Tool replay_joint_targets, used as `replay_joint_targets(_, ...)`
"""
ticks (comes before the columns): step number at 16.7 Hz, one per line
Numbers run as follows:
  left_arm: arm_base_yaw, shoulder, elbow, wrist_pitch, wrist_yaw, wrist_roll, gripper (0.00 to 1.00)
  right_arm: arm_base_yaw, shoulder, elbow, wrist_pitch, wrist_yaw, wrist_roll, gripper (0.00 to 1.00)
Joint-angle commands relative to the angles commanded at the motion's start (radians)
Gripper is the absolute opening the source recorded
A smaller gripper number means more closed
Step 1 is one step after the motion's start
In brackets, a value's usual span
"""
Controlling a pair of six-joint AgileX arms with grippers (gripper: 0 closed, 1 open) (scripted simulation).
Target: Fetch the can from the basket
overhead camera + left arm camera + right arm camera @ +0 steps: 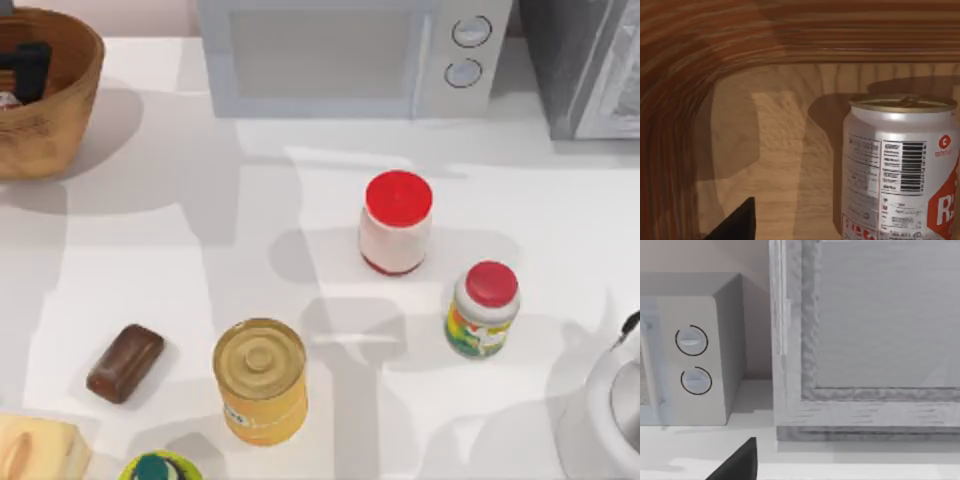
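Wicker basket [60, 110], orange-brown and ribbed inside, at the far left corner of the white table [170, 250]. Left gripper [28, 68] lowered inside it, dark against the weave; open or closed, cannot tell. Can [900, 170] lying on its side on the basket floor near the ribbed wall: gold-olive top, pale side with barcode and red print, nothing seen touching it. Right gripper [737, 465] parked near the table's right side, facing the microwave [350, 55] and a grey cabinet [865, 340]; its grip likewise impossible to tell. Mid-table, well apart from the basket: red-capped white jar [396, 225], smaller red-capped jar [483, 310], yellow tin [260, 380], brown block [125, 362].
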Motion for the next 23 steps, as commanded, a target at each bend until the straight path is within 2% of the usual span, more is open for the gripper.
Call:
replay_joint_targets(5, -0.004, 0.028, -0.096, 0.125, 0.000, -0.004, 1.00, 0.000, 0.000, 0.000, 0.000, 0.000, 0.000, 1.00)
replay_joint_targets(9, -0.004, 0.030, -0.102, 0.133, 0.000, -0.004, 1.00, 0.000, 0.000, 0.000, 0.000, 0.000, 0.000, 1.00)
replay_joint_targets(22, -0.004, 0.030, -0.102, 0.133, 0.000, -0.004, 0.02, 0.000, 0.000, 0.000, 0.000, 0.000, 0.000, 1.00)
replay_joint_targets(23, -0.004, 0.030, -0.102, 0.133, 0.000, -0.004, 0.00, 0.000, 0.000, 0.000, 0.000, 0.000, 0.000, 1.00)
